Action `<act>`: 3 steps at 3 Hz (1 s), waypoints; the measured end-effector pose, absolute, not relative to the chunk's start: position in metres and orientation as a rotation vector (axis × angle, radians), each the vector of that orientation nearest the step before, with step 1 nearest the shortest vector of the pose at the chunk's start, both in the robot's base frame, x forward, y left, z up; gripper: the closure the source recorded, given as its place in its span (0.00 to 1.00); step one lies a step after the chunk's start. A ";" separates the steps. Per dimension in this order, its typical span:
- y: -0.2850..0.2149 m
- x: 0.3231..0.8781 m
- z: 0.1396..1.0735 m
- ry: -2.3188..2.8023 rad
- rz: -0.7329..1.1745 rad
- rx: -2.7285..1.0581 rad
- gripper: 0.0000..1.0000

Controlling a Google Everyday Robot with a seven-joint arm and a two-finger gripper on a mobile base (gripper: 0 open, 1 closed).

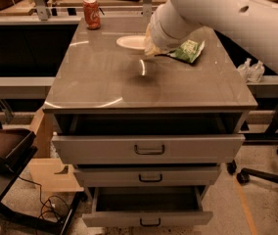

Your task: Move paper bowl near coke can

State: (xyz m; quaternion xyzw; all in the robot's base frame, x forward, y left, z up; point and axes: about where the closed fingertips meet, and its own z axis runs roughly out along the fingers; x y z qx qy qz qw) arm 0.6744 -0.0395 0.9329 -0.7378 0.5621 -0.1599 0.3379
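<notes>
The off-white paper bowl (pixel 130 42) is at the back middle of the cabinet top (pixel 100 82), level, with its right rim in my gripper (pixel 147 47). The gripper comes in from the right, shut on that rim, and the large white arm (pixel 227 13) hides most of it. A round shadow on the top in front of the bowl shows it is held above the surface. The red coke can (pixel 91 13) stands upright at the back left corner, to the left of the bowl and a little farther back, with a gap between them.
A green snack bag (pixel 188 50) lies on the top just right of the gripper. The cabinet's top and bottom drawers (pixel 149 148) stand pulled out. A dark chair (pixel 4 148) is at the left and an office chair base (pixel 264 175) at the right.
</notes>
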 end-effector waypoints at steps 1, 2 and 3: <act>-0.054 0.697 0.955 1.439 -0.537 -1.937 1.00; -0.063 0.728 0.963 1.416 -0.594 -1.979 1.00; -0.068 0.780 0.953 1.389 -0.593 -2.057 1.00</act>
